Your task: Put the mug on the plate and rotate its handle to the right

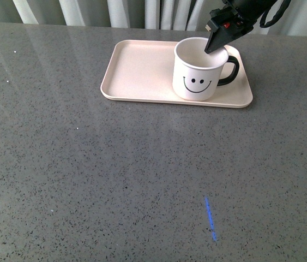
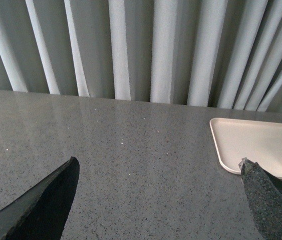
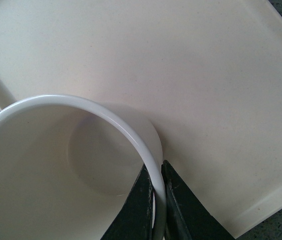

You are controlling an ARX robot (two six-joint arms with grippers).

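Mug [image 1: 197,73] on plate [image 1: 137,71], smiley print, no text.

The right arm's black hand [image 1: 216,45] angles down from the far right, its two fingers [image 3: 136,210] pinched close together. The left arm's black hand [image 2: 158,200] hangs low, fingers spread wide, holding nothing.

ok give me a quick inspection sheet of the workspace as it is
surface: grey speckled table, short blue light streak
job's things: mug upright on plate, handle pointing right
clutter: nothing seen
grippers: right claw pinching the mug rim, one finger inside, one outside; left claw open above bare table
cables: black loop by the right arm
surroundings: pale curtain behind the table
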